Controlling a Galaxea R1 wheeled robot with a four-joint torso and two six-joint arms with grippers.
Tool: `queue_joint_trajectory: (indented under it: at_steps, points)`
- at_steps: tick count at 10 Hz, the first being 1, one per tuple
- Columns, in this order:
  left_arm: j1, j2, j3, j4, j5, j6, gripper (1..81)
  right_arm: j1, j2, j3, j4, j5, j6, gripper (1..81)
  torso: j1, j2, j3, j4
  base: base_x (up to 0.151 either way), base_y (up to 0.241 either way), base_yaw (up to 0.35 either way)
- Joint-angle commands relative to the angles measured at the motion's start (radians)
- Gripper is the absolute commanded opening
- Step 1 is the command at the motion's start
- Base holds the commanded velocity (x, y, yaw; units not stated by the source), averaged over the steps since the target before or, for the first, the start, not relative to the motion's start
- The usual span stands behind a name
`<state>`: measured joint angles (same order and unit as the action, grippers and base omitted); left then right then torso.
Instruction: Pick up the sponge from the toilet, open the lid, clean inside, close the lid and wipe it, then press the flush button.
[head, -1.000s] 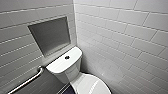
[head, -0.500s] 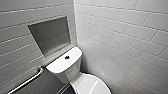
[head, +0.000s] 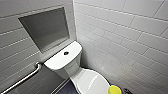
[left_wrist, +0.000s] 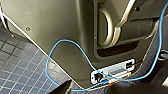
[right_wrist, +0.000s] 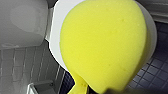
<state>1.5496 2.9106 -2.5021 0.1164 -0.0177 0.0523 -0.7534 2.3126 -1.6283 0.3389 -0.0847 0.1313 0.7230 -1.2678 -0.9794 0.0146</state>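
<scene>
The white toilet stands in the corner of the tiled walls, with the dark round flush button in the middle of its tank top. Its lid is down. The yellow sponge hangs at the lid's right front edge. In the right wrist view the sponge looms large over the white lid, with the tank behind it. My right gripper is shut on the sponge's narrow middle. My left gripper is open and holds nothing.
A flat framed grey panel sits on the wall above the tank. A metal grab bar runs along the left wall. Dark tiled floor lies beside the bowl. My own grey body panel with a blue cable is close to the left wrist.
</scene>
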Motion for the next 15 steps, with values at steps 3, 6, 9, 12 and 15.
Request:
queue_joint_trajectory:
  at_steps: [3,6,9,12,15]
  points:
    - [0.031,-0.010,0.005,0.003,0.084,0.007,81.1,0.286,0.125,-0.137,0.046,-0.197,0.031,1.0,0.000,0.000,-0.012,0.000,0.000,0.000,0.000]
    - [0.033,-0.008,0.005,0.003,0.084,0.007,81.1,0.372,0.247,-0.274,0.048,-0.262,0.033,1.0,0.067,-0.102,-0.011,0.000,0.000,0.000,0.000]
    - [0.033,-0.004,0.005,0.003,0.084,0.007,81.1,0.392,0.329,-0.356,0.046,-0.270,0.033,1.0,0.117,-0.182,-0.054,0.000,0.000,0.000,0.000]
    - [0.033,-0.002,0.005,0.003,0.084,0.007,81.1,0.416,0.372,-0.367,0.048,-0.268,0.033,1.0,0.171,-0.270,-0.052,0.000,0.000,0.000,0.000]
    - [0.034,0.003,0.005,0.005,0.091,0.015,81.1,0.455,0.476,-0.472,0.045,-0.250,0.074,1.0,0.153,-0.245,-0.092,0.000,0.000,0.000,0.000]
